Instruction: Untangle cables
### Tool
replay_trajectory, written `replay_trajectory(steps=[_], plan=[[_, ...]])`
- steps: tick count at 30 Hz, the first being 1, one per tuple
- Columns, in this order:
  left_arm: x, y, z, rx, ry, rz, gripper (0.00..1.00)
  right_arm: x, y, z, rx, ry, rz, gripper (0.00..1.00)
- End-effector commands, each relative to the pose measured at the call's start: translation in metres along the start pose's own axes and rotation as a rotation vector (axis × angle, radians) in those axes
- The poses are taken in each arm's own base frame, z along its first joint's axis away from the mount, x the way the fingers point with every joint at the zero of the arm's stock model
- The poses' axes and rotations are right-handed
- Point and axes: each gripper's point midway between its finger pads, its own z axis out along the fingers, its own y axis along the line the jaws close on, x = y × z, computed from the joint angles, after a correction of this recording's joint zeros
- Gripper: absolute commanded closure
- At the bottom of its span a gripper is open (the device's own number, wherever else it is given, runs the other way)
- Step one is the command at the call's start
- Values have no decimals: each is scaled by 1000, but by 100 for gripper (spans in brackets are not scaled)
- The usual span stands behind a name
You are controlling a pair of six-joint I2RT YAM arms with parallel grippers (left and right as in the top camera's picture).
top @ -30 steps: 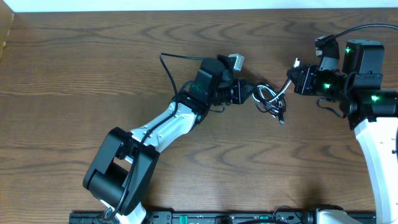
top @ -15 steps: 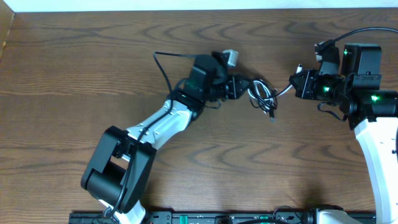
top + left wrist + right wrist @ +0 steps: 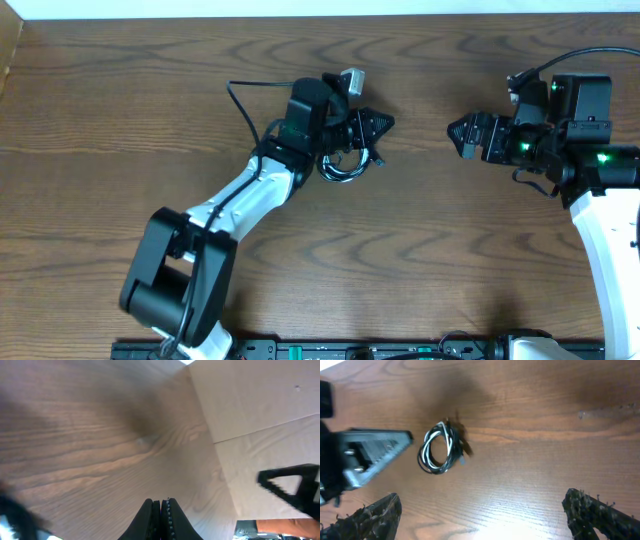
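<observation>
**Overhead and wrist views.** Cables: one white and one black cord wound together in a small coil, lying flat on the table just beside the left gripper, on its side nearer the robot's base, seemingly not touching it; left gripper fingers pressed together, with no cord visible between them in the left wrist view; right gripper well apart from the left gripper, across bare wood, fingers spread wide and empty. Handling, by judgement: cords very light, limp and thin, likely to slip from broad pads and to drag along as one bundle; best taken by a single strand at the coil's outer edge, the other strand pinned by the second gripper.
</observation>
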Motion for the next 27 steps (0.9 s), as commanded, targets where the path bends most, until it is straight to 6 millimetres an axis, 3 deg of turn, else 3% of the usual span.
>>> replay_trajectory(steps=[1,3,6,12,20,27], plan=[[-13,-26,-13,49,-31,40,92,-1,2,-4,2,-2,-8,1],[-17,-18,-16,14,-48,27,93,3,1,-2,6,12,-3,1],[-20,8,-22,-91,-68,-5,89,9,-5,1,29,26,5,1],[2,55,-32,-297,4,19,86,21,-36,10,168,31,108,1],[27,73,-40,-370,128,151,83,35,-55,27,232,25,177,1],[38,91,-46,-459,194,273,71,37,-67,26,295,15,200,1]])
